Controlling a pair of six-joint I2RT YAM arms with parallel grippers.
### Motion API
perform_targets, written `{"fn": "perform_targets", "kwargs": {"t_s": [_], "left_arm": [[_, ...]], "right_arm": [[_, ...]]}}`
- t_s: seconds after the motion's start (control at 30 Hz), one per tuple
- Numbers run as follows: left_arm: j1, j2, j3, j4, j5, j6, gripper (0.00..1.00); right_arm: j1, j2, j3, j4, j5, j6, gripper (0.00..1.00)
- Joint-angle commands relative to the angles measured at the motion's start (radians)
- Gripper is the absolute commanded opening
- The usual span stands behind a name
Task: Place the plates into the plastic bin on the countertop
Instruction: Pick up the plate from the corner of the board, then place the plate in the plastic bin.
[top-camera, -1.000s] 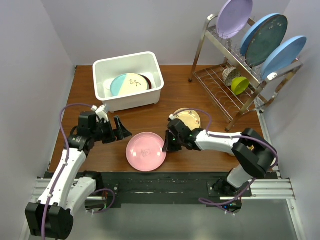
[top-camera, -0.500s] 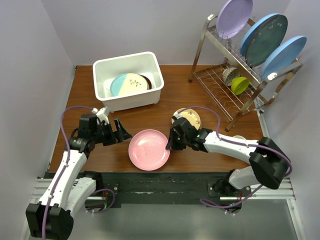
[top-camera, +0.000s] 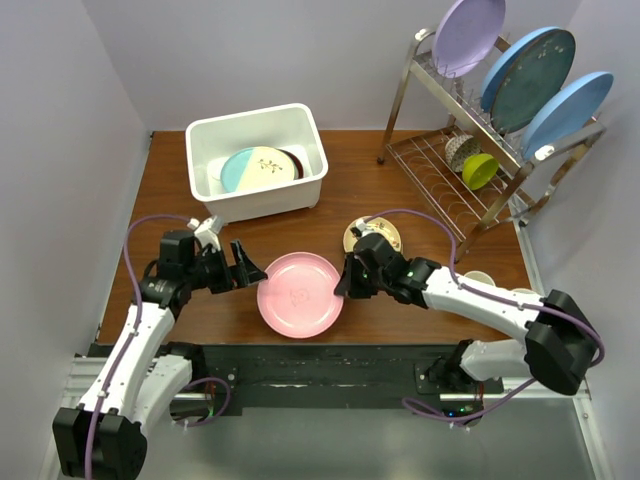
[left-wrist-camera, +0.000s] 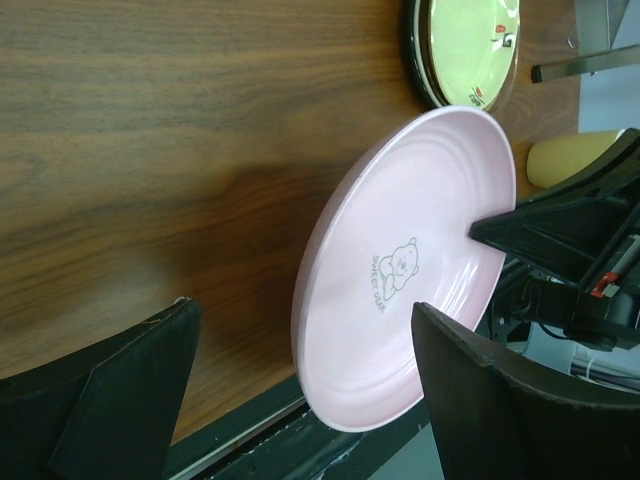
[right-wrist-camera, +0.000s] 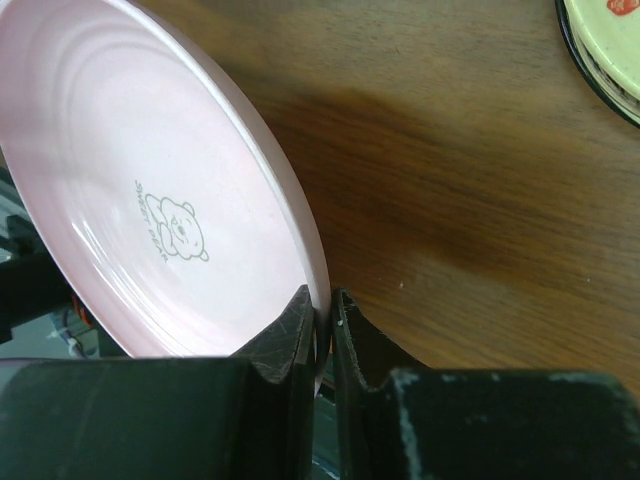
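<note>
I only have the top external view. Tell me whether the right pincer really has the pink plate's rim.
Observer: Yes. In the right wrist view the right pincer is shut on the pink plate, with one finger on each face of its rim.
Operator: Now report how the left pincer stands relative to that plate.
Observer: The left wrist view shows the left pincer wide open. The plate's rim is ahead in the gap and touches neither finger.
</note>
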Motion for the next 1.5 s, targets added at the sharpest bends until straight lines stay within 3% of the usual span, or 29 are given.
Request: {"fn": "perform_targets", "kwargs": {"t_s": [0.0,0.13,0.3,0.83,1.0,1.23,1.47], "left_arm": [[-0.011,-0.006,-0.018,0.064,0.085,-0.021,0.91],[-0.017,0.004,-0.025,0.076,0.115,-0.021,0.86],[-0.023,-0.009,-0.039,0.109,0.147,-0.038,0.70],[-0.056,0.001,-0.097,0.178,0.193,-0.082,0.47],[-0.072,0.007,-0.108,0.201,0.194,-0.098,0.33],[-0.086,0.010,-0.113,0.208,0.182,-0.108,0.00],[-0.088,0.005,-0.114,0.207,0.170,-0.115,0.00]], "right_arm": [[0.004,-0.055,0.048,0.029,0.015,0.013,0.00],[0.004,-0.070,0.054,0.039,0.012,0.008,0.00],[0.004,-0.071,0.063,0.048,0.009,0.008,0.00],[0.004,-0.086,0.060,0.090,-0.020,0.014,0.00],[0.004,-0.089,0.059,0.098,-0.028,0.008,0.00],[0.004,-0.087,0.056,0.099,-0.029,0.005,0.28],[0.004,-0.097,0.051,0.092,-0.022,-0.003,0.59]]}}
